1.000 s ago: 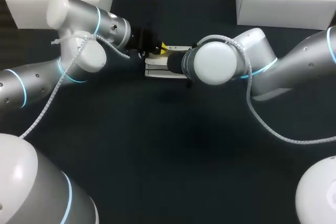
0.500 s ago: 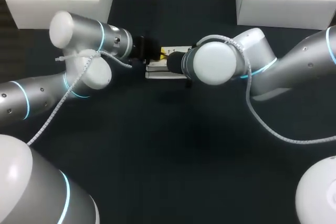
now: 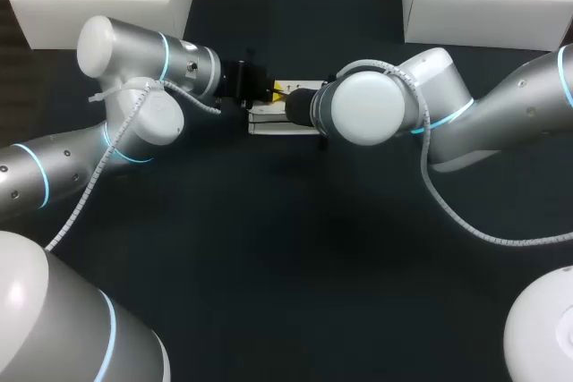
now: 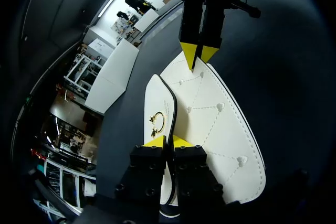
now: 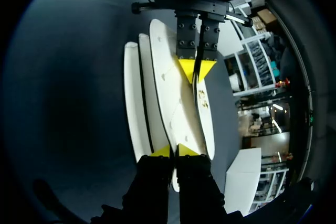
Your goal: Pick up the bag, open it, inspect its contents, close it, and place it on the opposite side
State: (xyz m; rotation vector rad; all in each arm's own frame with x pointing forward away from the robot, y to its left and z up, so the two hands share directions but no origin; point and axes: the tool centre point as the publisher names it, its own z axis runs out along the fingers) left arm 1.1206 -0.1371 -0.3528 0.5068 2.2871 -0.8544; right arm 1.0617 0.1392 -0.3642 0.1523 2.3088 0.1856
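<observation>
At the far middle of the table (image 3: 286,266), the white bag (image 3: 282,121) sits between both arms, one at each end. On one end the left gripper (image 4: 168,141) has its tips almost together & pinches the dark-edged flap (image 4: 155,98), just beside the gold ring (image 4: 157,123). At the opposite end the right gripper (image 5: 172,150) pinches a side panel, tips also nearly closed. Both holds are thin, i.e. edges only. Risk, imo: if the arms pull w/ uneven force, one edge slips out & the bag swings or drops. Too much pull can also strain the flap seam, esp. near the ring. Whether the bag rests on the table or hangs, I cannot tell.
</observation>
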